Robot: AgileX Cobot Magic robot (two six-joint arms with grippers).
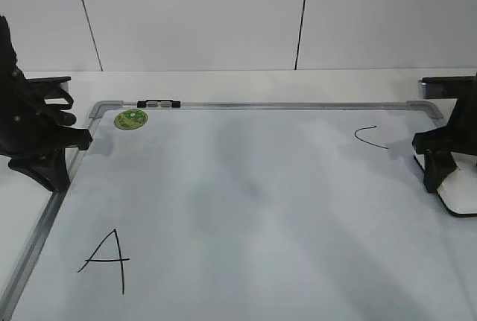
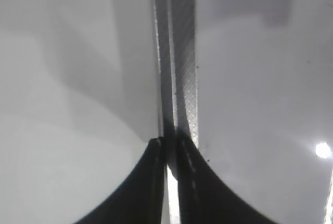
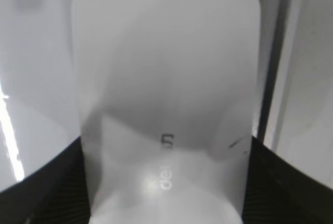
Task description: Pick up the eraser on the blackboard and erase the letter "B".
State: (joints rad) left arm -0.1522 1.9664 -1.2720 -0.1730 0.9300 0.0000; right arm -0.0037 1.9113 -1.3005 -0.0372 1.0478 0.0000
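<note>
The blackboard [image 1: 246,187] is a white dry-erase board with a silver frame, lying flat. It bears a black "A" [image 1: 106,259] at the lower left and a "C" [image 1: 369,136] at the upper right. The letter "B" is not in view. The eraser [image 1: 457,196], white with a dark base edge, sits at the board's right edge. My right gripper [image 1: 436,176] is over it. In the right wrist view the eraser [image 3: 165,68] fills the space between the jaws [image 3: 165,148], which press on its sides. My left gripper [image 1: 83,140] is shut and empty over the board's left frame [image 2: 182,52].
A round green sticker [image 1: 130,119] lies near the board's top left corner. A black clip [image 1: 159,103] sits on the top frame. The white table runs beyond the board to a white panelled wall behind.
</note>
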